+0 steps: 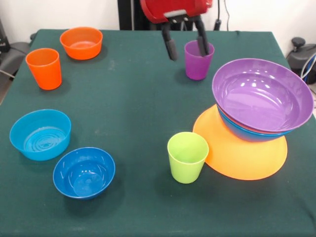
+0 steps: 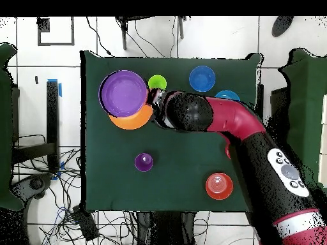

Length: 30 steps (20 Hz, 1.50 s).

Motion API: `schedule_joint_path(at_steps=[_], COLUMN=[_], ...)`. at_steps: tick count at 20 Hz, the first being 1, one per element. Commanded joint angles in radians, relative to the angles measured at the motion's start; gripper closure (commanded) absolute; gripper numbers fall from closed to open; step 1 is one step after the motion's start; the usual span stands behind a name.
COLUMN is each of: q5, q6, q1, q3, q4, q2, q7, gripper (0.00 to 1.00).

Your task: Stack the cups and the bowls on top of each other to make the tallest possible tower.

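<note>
My gripper (image 1: 186, 47) is open high above the table, near the lime green cup. In the front view one finger (image 1: 202, 43) shows in front of the purple cup's rim; the other hangs apart from its left side. The purple cup also shows in the overhead view (image 2: 144, 162). At the right, the orange-yellow plate (image 1: 242, 155) lies flat, with the blue bowl (image 1: 247, 134) and the tilted purple bowl (image 1: 261, 94) stacked on it. The lime green cup (image 1: 187, 157) stands beside that stack. The orange cup (image 1: 44, 68), orange bowl (image 1: 81, 42), light blue bowl (image 1: 40, 134) and dark blue bowl (image 1: 84, 172) stand on the left. No yellow cup shows.
The green table (image 1: 133, 98) ends close to the stack's right side. In the overhead view the arm (image 2: 211, 118) covers part of the light blue bowl (image 2: 228, 96). Cables lie on the floor (image 2: 57, 191) around the table.
</note>
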Motion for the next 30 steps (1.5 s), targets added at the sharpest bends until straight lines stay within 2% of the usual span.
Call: schedule_joint_path(at_steps=[1,7,14,20,27,30], q5=[-0.080,-0.126,-0.228,-0.287,-0.321,-0.314], q6=[0.217,0.248,0.251,0.241,0.265,0.281], q1=[-0.049,-0.101,-0.148,-0.189,-0.220,-0.236], q3=[-0.069,-0.047,-0.046,-0.032,-0.011,0.005], q4=[-0.020,-0.017,-0.045,-0.052,-0.060,-0.040], q2=[-0.022,-0.009,0.047,0.078,0.080,0.053], q7=[-0.160,-0.191,-0.235,-0.252,-0.261,-0.263], gripper=[0.00,0.00,0.00,0.00,0.00,0.00])
